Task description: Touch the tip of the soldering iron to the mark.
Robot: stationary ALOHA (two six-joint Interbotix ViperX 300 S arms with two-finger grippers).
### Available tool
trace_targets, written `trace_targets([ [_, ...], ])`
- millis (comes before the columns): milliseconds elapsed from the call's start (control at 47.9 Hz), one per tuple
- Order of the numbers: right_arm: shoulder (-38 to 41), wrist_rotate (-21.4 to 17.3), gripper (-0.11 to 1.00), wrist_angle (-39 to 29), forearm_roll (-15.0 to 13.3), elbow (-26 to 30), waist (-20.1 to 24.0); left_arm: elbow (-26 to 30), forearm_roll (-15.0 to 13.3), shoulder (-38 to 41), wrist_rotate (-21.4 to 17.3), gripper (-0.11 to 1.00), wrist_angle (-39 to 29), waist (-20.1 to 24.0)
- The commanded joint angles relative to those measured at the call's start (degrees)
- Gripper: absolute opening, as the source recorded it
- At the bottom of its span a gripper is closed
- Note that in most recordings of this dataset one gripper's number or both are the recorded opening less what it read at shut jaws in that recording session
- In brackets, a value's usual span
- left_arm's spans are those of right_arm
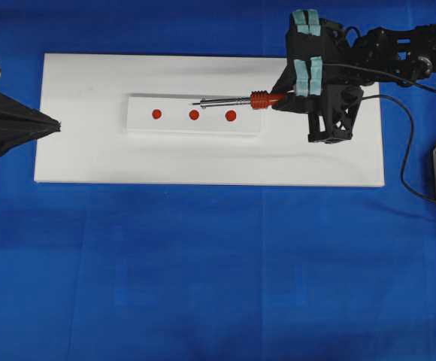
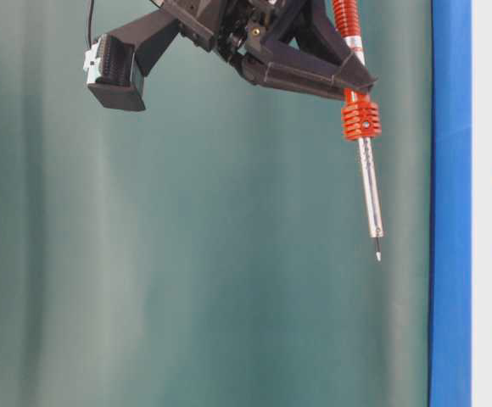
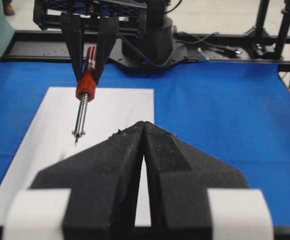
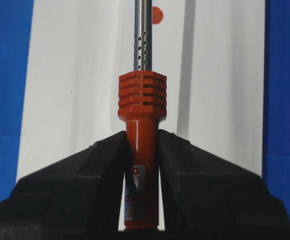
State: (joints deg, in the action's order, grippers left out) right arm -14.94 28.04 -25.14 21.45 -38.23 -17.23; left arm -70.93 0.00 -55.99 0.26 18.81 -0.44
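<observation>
Overhead exterior view, from left to right: the left gripper (image 1: pixel 52 125) sits at the left edge of the white board (image 1: pixel 83 158), its black fingers pressed together into a point with nothing between them; the left wrist view shows the same, the two pads meeting along a thin seam. Ahead of its tip, on the board, lies a raised white strip (image 1: pixel 143 124) carrying three red marks: the left mark (image 1: pixel 156 114), the middle mark (image 1: pixel 194 115) and the right mark (image 1: pixel 231 116). Beyond those, the soldering iron (image 1: pixel 237 99) reaches out leftward from the right gripper (image 1: pixel 287 96), whose jaws are clamped on the orange-red handle just behind its ribbed collar. The silver shaft runs past the right mark, and its pointed end lies near the middle mark, slightly to that mark's far side as seen from above. Table-level exterior view shows the tip (image 2: pixel 377 253) apart from the board surface, with clear space between them. A black cord (image 1: pixel 406 150) loops away from the right gripper over the blue cloth (image 1: pixel 203 263).
</observation>
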Motion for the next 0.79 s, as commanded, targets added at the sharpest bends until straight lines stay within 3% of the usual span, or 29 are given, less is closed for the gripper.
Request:
trace_targets([
  [0, -0.9, -0.1, 0.06, 0.5, -0.1, 0.7, 0.0, 0.7, 0.2, 0.2, 0.1, 0.00, 0.6, -0.1],
  [773, 7.8, -0.1, 0.06, 3.8, -0.1, 0.8, 0.0, 0.7, 0.2, 0.2, 0.1, 0.00, 0.6, -0.1],
])
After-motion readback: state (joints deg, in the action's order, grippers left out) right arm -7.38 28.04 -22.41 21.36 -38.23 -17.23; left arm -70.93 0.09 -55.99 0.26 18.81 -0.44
